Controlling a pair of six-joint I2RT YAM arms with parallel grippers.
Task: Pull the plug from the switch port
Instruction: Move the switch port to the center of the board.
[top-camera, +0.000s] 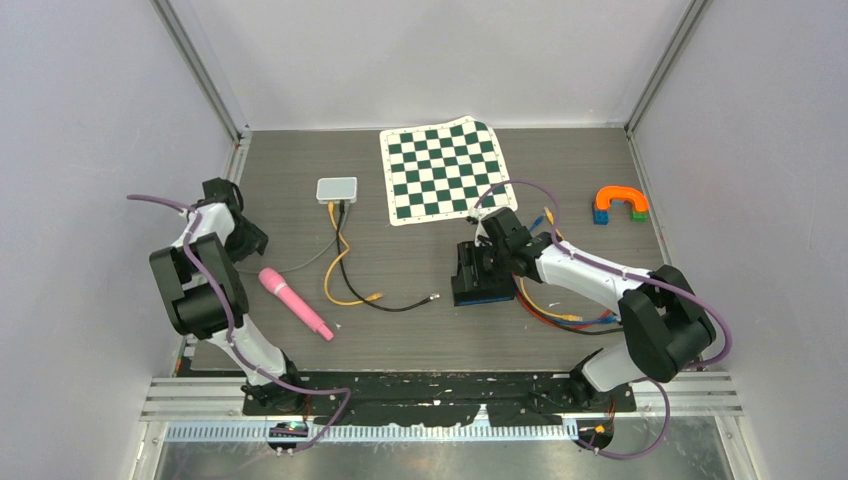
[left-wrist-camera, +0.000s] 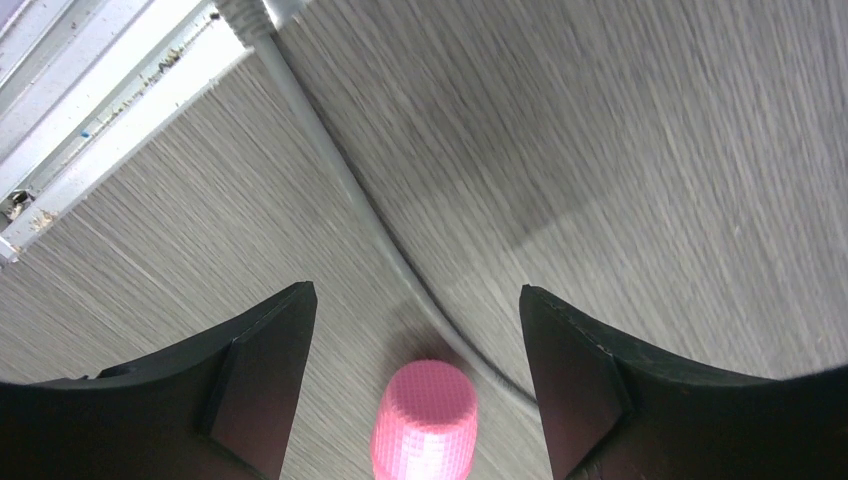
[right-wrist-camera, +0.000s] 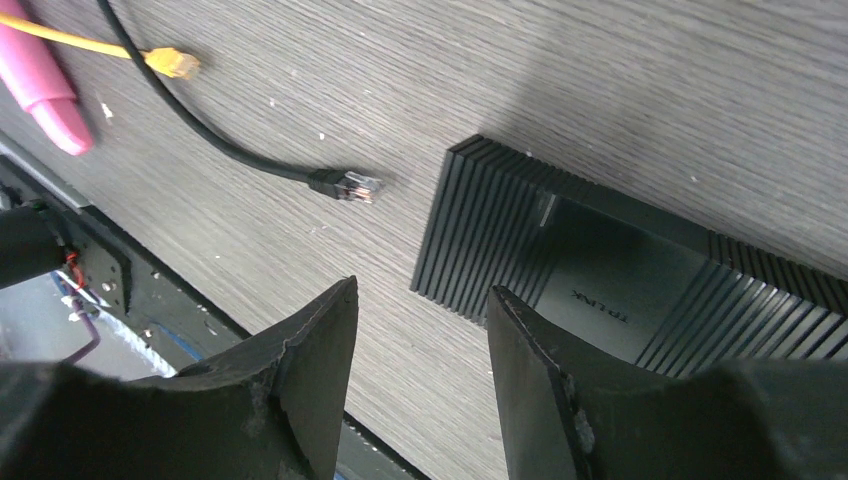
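The black switch (top-camera: 484, 291) lies mid-table; its ribbed top fills the right of the right wrist view (right-wrist-camera: 620, 290). Several coloured cables (top-camera: 560, 315) run from its right side under my right arm; their plugs in the ports are hidden. My right gripper (top-camera: 468, 268) is open and empty, hovering over the switch's left end (right-wrist-camera: 420, 300). My left gripper (top-camera: 250, 245) is open and empty at the far left, above the top end of a pink pen-like object (left-wrist-camera: 425, 420).
A small white box (top-camera: 337, 189) holds a yellow cable (top-camera: 335, 270) and a black cable (top-camera: 400, 305), whose loose plug (right-wrist-camera: 355, 186) lies left of the switch. A checkered mat (top-camera: 445, 170) and toy blocks (top-camera: 620, 204) lie at the back. A grey cable (left-wrist-camera: 340, 170) runs past the pink object (top-camera: 295, 303).
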